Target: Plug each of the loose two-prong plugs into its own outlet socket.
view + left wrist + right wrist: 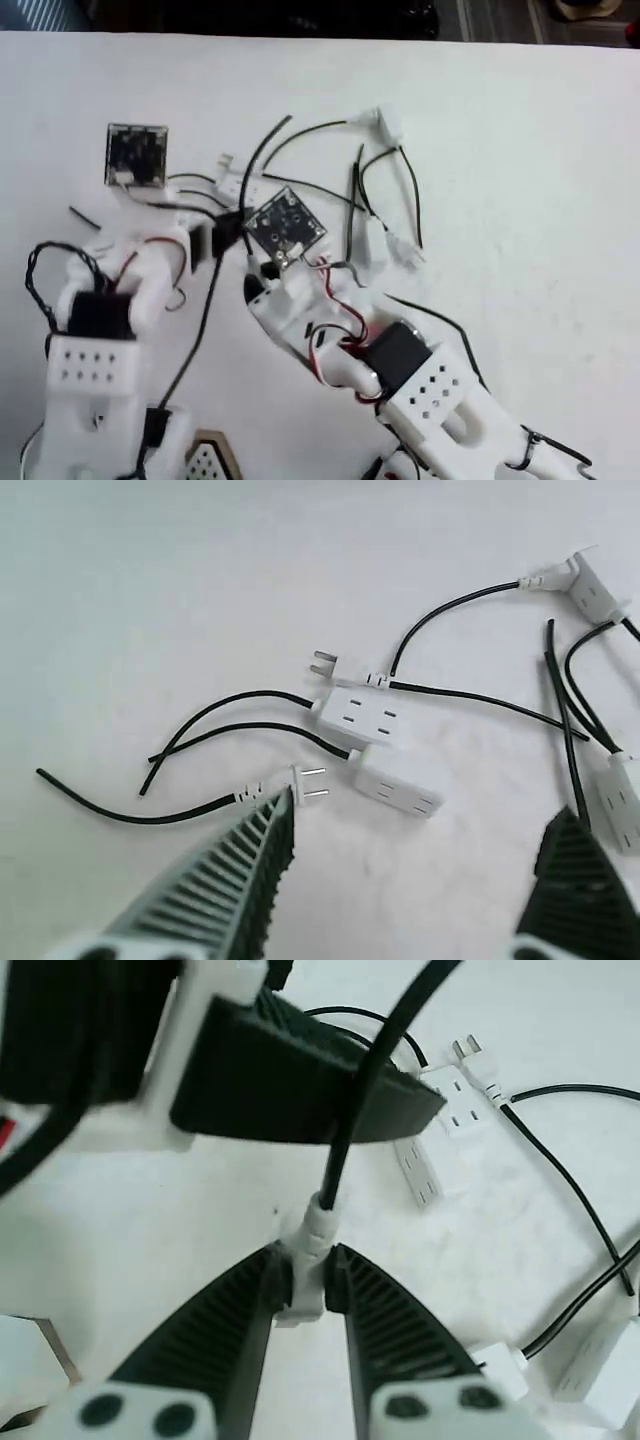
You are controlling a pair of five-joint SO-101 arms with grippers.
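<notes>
A white plug (312, 1228) on a black cord is clamped between the fingers of the right end effector (305, 1278) (its prongs are hidden). The left end effector (425, 815) is spread apart over the white desk (150, 600). There a loose plug (310, 783) with two bare prongs is seen just beside one fingertip (278, 815), near a white socket block (365, 713).

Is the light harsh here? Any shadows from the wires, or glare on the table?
Left wrist view: soft, even light, the black cords cast only faint shadows on the table. High view: no glare spot, but the white socket nearly melts into the bright table. Right wrist view: the plug in the right gripper shows no hard shadow.
</notes>
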